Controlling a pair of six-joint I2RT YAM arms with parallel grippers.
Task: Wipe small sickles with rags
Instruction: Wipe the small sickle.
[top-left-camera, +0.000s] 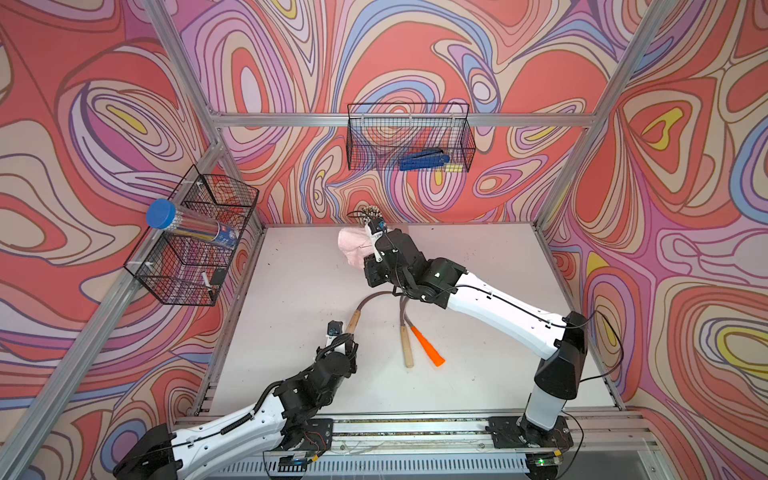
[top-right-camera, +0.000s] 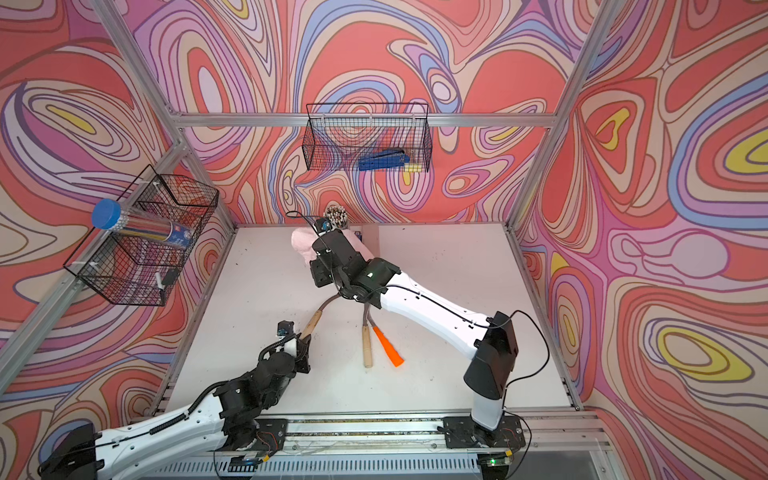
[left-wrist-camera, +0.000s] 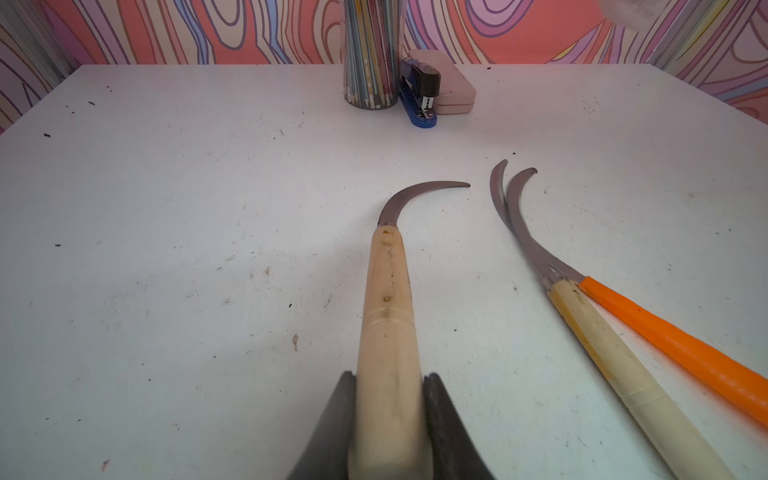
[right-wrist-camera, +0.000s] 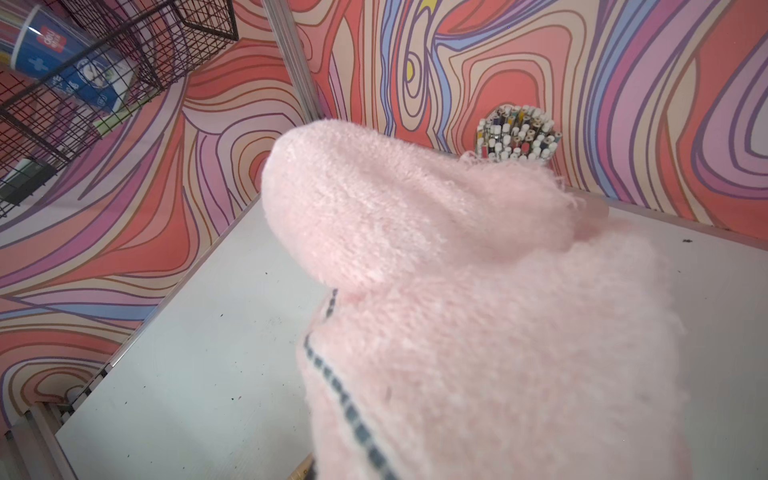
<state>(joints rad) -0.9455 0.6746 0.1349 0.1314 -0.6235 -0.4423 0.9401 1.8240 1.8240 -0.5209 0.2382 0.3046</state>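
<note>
Left gripper (left-wrist-camera: 390, 399) is clamped on the near end of a wooden-handled sickle (left-wrist-camera: 388, 291), blade curving right; right gripper (top-left-camera: 375, 249) pinches the pink rag (right-wrist-camera: 457, 291), raised at the far middle. Wiping pressure could swivel that end-held sickle, or hanging cloth could snag the second wooden sickle (left-wrist-camera: 615, 345) and orange-handled sickle (left-wrist-camera: 673, 336) just right. Table (left-wrist-camera: 166, 249) is open leftward; pencil cup (left-wrist-camera: 372, 54) and stapler (left-wrist-camera: 419, 95) crowd the far edge.
</note>
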